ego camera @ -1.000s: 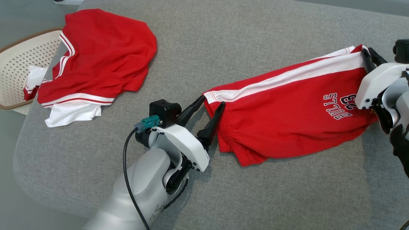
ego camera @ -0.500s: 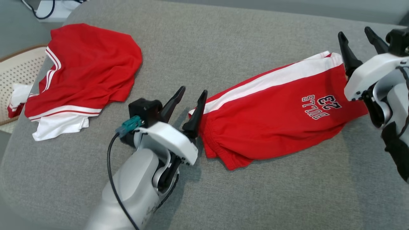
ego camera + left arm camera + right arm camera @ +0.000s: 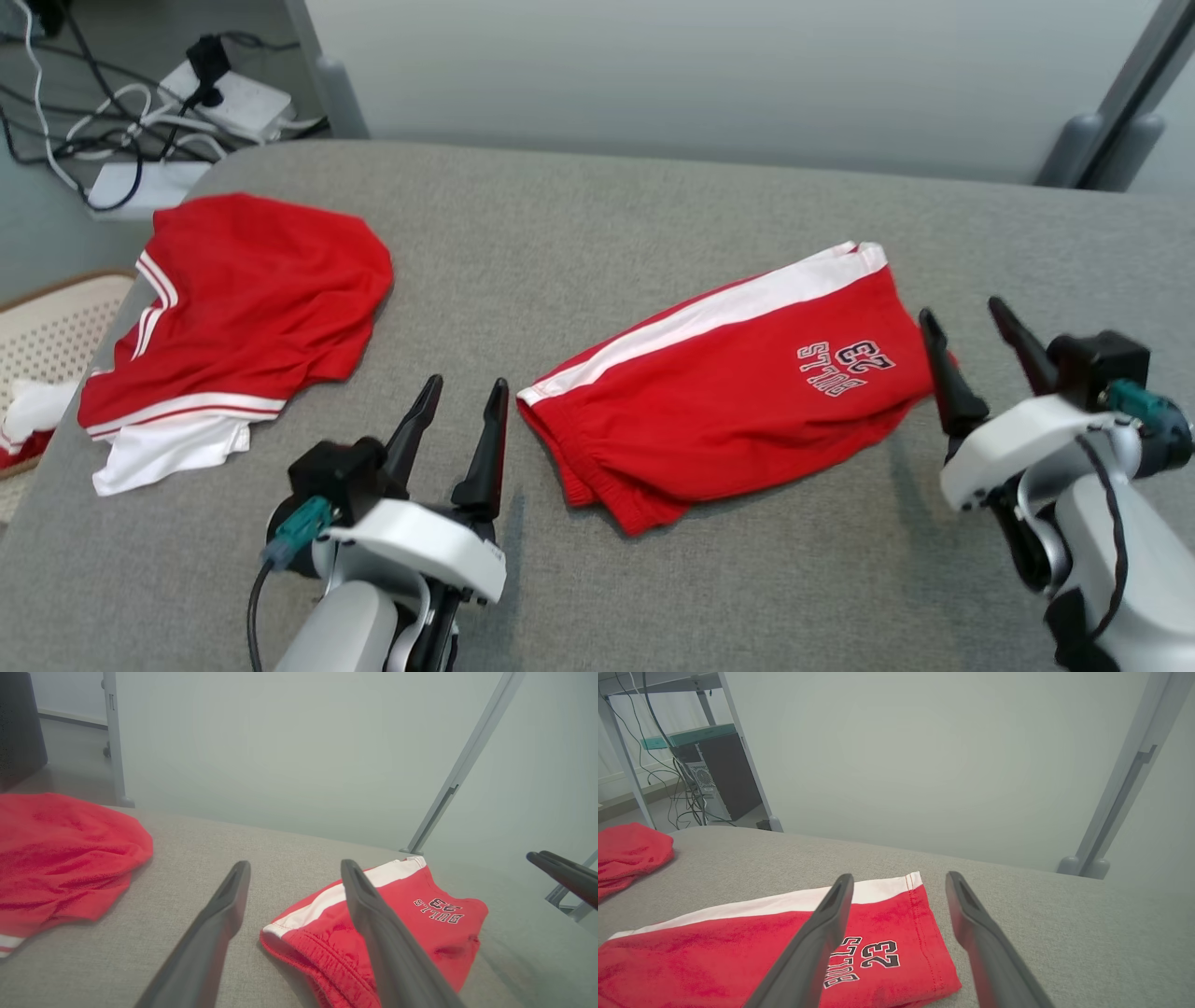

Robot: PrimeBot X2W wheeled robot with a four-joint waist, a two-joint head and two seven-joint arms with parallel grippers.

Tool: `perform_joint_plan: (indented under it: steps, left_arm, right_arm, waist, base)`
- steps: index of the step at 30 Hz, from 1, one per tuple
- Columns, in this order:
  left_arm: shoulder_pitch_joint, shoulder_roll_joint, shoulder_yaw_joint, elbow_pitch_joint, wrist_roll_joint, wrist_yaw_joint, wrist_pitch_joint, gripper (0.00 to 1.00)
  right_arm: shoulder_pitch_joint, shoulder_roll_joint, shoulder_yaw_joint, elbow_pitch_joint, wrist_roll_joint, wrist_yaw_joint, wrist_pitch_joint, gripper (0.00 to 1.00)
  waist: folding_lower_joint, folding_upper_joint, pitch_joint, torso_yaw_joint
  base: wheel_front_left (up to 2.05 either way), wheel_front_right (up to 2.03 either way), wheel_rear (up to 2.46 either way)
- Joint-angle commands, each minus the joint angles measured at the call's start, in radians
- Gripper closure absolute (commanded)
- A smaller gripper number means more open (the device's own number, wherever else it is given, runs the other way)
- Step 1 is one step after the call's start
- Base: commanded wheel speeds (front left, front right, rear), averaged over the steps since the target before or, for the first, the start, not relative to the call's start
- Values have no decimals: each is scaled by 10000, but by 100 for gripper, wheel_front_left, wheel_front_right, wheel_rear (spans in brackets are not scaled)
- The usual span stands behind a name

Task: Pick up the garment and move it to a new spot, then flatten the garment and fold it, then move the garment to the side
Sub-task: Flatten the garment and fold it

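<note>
Released, the folded red-and-white jersey shorts (image 3: 728, 411) lie on the grey fabric desk (image 3: 607, 233); left gripper (image 3: 468, 381) and right gripper (image 3: 960, 308) back off, fingers wide, empty (sideways move probably remains).

Basket (image 3: 56, 322) cut off by left edge. Finger of right gripper (image 3: 960, 308) covers shorts (image 3: 728, 411) at near right corner.
</note>
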Motion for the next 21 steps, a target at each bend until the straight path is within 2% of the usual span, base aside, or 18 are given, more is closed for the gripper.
perform_joint_plan:
  steps: [1, 7, 11, 18, 21]
  left_arm:
    - [108, 201, 528, -543, 279, 119, -102, 0]
    - [1312, 192, 1097, -1560, 1017, 142, -102, 0]
    - [1954, 174, 1265, -2006, 1352, -17, -102, 0]
    - [2510, 141, 1363, -2119, 1722, -175, -103, 0]
    - [2569, 109, 1289, -2168, 1847, -212, -103, 0]
  right_arm:
    - [390, 141, -46, -606, -204, 12, -135, 0]
    - [1793, 506, -556, -1687, -651, 12, -135, 0]
    - [2536, 630, -895, -2288, -829, 12, -135, 0]
    - [3315, 683, -1275, -2690, -943, 12, -135, 0]
    - [3330, 784, -1354, -2610, -572, 12, -135, 0]
  waist:
    - [0, -1, -469, -325]
    - [0, -1, -1029, -682]
    - [0, -1, -1138, -828]
    - [0, -1, -1167, -886]
    - [0, -1, -1104, -830]
  base:
    - [0, 0, 0]
    - [0, 0, 0]
    - [0, 0, 0]
    - [0, 0, 0]
    - [0, 0, 0]
